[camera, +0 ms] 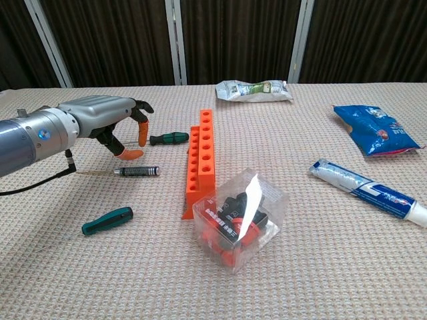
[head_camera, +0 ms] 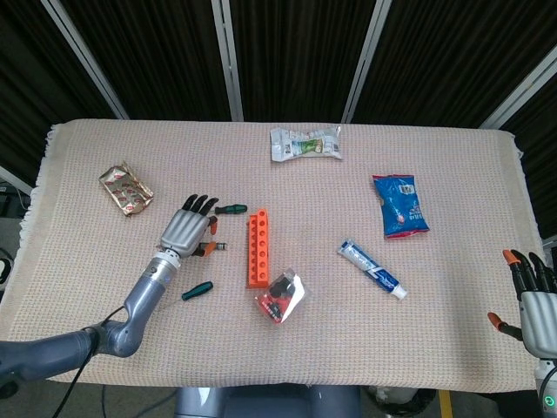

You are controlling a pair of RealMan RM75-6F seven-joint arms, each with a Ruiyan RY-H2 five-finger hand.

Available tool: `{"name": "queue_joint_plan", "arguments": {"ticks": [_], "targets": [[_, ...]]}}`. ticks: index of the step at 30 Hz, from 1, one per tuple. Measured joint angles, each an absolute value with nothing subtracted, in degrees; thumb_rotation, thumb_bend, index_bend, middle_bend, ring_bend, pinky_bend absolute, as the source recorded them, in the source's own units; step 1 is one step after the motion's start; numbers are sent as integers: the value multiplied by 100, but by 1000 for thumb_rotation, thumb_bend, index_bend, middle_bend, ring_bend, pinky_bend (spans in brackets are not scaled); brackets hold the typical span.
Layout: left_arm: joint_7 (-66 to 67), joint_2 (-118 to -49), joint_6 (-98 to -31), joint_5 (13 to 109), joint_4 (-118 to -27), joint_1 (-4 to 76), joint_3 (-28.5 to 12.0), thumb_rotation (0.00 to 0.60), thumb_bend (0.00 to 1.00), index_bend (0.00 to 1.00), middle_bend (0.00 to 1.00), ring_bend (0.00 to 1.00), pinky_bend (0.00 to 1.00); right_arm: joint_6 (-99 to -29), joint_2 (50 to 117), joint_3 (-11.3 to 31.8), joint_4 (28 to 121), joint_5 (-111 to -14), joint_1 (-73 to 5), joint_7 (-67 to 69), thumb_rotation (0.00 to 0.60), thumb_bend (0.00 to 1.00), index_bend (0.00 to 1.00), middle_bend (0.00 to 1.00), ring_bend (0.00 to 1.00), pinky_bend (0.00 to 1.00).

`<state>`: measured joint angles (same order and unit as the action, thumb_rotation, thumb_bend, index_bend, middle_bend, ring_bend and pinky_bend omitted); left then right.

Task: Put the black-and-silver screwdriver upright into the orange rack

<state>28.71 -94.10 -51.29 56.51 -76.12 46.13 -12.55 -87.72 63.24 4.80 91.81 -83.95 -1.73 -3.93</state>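
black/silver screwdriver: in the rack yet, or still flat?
Still flat. The black-and-silver screwdriver lies on the cloth left of the orange rack, with the left robot hand open above it.

we count three screwdrivers: one black-and-silver screwdriver [camera: 136,171], two green-handled screwdrivers [camera: 107,221] [camera: 168,139]. one orange rack [camera: 202,160]. one clear plastic box [camera: 241,218]. one toothpaste tube [camera: 370,193]. one blue snack bag [camera: 375,129]. one silver-green pouch [camera: 253,90]. one gold foil packet [head_camera: 125,189]. two hands: left hand [head_camera: 184,230], right hand [head_camera: 533,298].
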Motion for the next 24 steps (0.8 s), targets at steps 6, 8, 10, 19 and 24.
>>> {"name": "queue_joint_plan", "arguments": {"ticks": [6,8,10,19,24], "targets": [[3042,-9733,-5140,5429,-7326,4739,-1206,526,352,469,45,0,0,-8855,6318,466,9161,-8375,-94,-353,600,0,52,74,0,146],[3055,-9812,-5125,5361,-7242,4763,-1194,527,352,473,45,0,0,-8873,6306,464,9157,-8362,-71,-338,600,0,52,74,0,146],[3067,-9873,-5111,5309,-7169,4785,-1182,529,351,475,45,0,0,-8888,6302,464,9157,-8364,-61,-334,600,0,52,74,0,145],[3047,-10032,-5112,5231,-7002,4823,-1146,530,350,488,45,0,0,-8907,6296,467,9143,-8354,-27,-305,600,0,52,74,0,146],[3076,-10136,-5100,5159,-6881,4843,-1130,528,350,482,45,0,0,-8919,6294,470,9133,-8346,-8,-297,600,0,52,74,0,146]]}}
